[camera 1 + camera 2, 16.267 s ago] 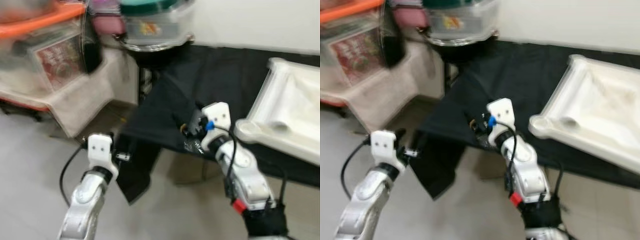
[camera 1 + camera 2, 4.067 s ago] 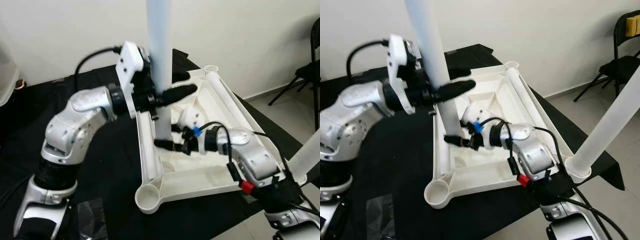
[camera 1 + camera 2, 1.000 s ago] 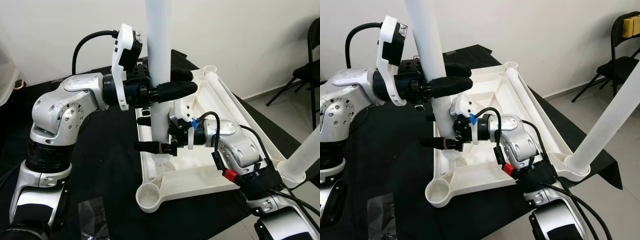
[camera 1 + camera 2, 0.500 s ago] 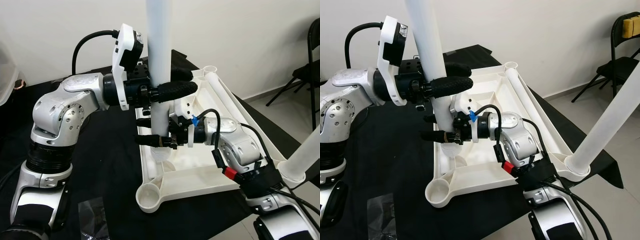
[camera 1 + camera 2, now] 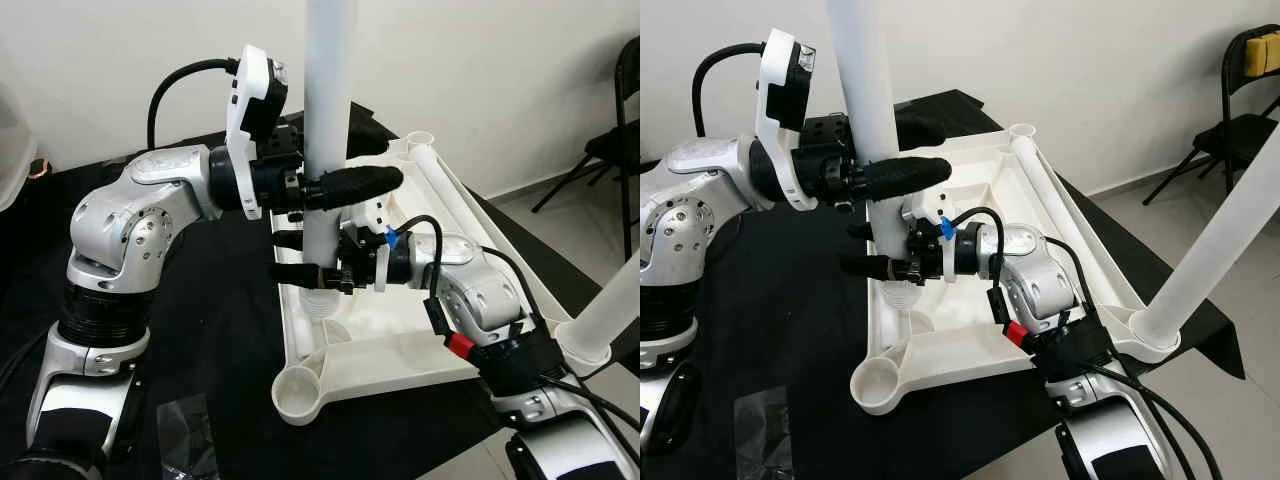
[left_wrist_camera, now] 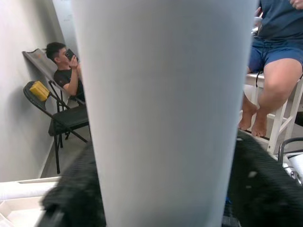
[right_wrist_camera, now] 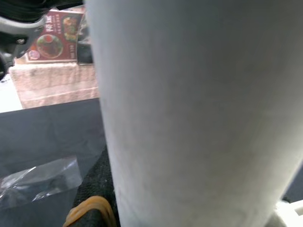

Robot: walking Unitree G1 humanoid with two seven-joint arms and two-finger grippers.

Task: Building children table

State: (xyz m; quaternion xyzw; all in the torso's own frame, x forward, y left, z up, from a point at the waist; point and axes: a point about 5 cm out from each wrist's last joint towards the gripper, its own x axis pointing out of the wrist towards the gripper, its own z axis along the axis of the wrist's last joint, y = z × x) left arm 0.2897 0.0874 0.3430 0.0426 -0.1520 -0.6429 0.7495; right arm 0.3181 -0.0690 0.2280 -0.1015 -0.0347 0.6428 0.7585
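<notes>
**Both grippers on the leg**

Left gripper [image 5: 335, 185] clamps the white leg [image 5: 328, 120] high up, and my right gripper [image 5: 305, 272] is closed round it lower down, so it stays upright above the tabletop [image 5: 400, 350], threaded end clear of the corner socket [image 5: 296, 398].

Right eye: a fitted leg [image 5: 1215, 240] stands at the near right corner.

Left wrist: the leg fills my fingers [image 6: 71, 189]; a person [image 6: 66, 71] sits behind.

Right wrist: leg close up, a plastic bag [image 7: 38, 182] on the black cloth [image 7: 47, 127].

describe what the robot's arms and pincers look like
Both arms are silver metal with rounded joints and black bands. Each wrist carries a white plate; each pincer, left pincer and right pincer, has two long black fingers. Black cables run along both; the right arm shows blue and red tags.
</notes>
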